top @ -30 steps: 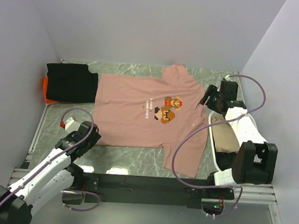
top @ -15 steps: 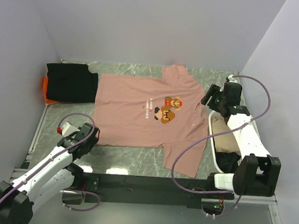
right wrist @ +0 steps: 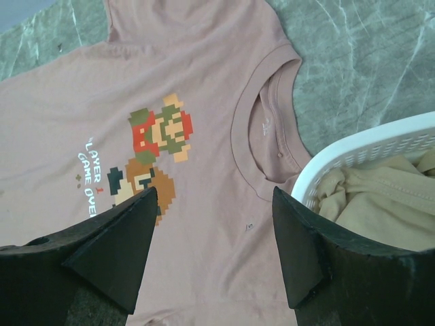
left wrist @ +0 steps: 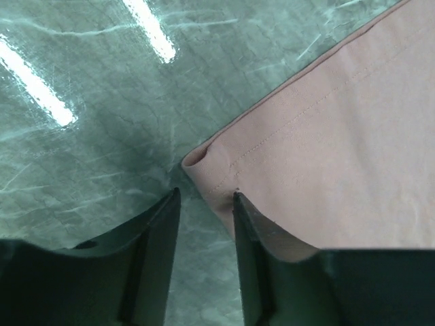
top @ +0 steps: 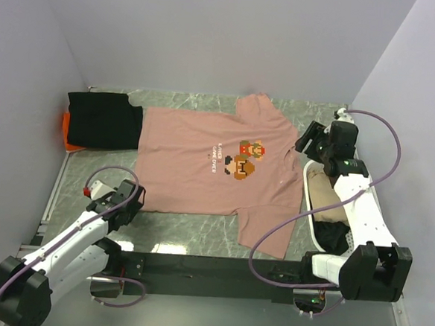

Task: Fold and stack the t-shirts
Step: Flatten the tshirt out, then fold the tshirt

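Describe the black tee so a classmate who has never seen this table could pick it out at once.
On the green marble table, look to the far left corner, where a pile lies beside the spread-out pink tee. The black tee is the folded top layer: plain and dark, with only an edge of the orange tee showing under it.

Orange t-shirt [top: 66, 131]: left of the pink t-shirt [top: 195, 169], mostly hidden under the black t-shirt [top: 105, 118]. Laundry basket [right wrist: 367, 146]: right of the pink t-shirt, cut off by the right wrist view's edge.
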Controlling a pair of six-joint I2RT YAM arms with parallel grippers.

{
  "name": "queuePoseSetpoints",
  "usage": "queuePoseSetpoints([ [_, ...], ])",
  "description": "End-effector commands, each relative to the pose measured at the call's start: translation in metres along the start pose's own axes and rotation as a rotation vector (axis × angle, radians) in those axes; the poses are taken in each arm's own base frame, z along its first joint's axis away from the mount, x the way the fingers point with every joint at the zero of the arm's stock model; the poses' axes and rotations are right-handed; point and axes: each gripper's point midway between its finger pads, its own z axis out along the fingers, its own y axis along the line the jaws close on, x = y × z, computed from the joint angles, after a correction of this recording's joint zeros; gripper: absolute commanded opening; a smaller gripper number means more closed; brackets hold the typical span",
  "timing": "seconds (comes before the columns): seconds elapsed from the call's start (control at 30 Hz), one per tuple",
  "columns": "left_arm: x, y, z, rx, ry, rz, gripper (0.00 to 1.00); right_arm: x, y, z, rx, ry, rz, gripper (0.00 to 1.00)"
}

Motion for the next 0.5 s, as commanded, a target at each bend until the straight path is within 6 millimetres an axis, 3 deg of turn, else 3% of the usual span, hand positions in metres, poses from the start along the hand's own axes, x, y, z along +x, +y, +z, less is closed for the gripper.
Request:
queuePoseSetpoints([
  [0.0,-0.002,-0.004,0.000,0.008,-0.004,-0.025,0.42,-0.008,0.003,-0.009,-0.015,-0.048,-0.018,0.75],
  [0.07,-0.003,-0.005,0.000,0.014,-0.009,-0.033,0.36,-0.008,0.004,-0.011,-0.018,-0.052,-0.018,0.75],
  [0.17,-0.003,-0.006,0.002,0.029,-0.006,-0.033,0.13,-0.008,0.003,-0.014,-0.014,-0.058,-0.016,0.75],
  [0.2,-0.003,-0.006,0.002,0.029,-0.005,-0.032,0.01,-0.008,0.003,-0.015,-0.015,-0.061,-0.017,0.75],
  [0.4,-0.024,-0.025,-0.005,0.080,-0.077,-0.010,0.01,-0.006,0.007,-0.026,-0.041,-0.070,-0.017,0.75],
  [0.47,-0.034,-0.036,-0.010,0.117,-0.113,0.008,0.01,-0.001,0.018,-0.032,-0.085,-0.059,-0.027,0.75],
])
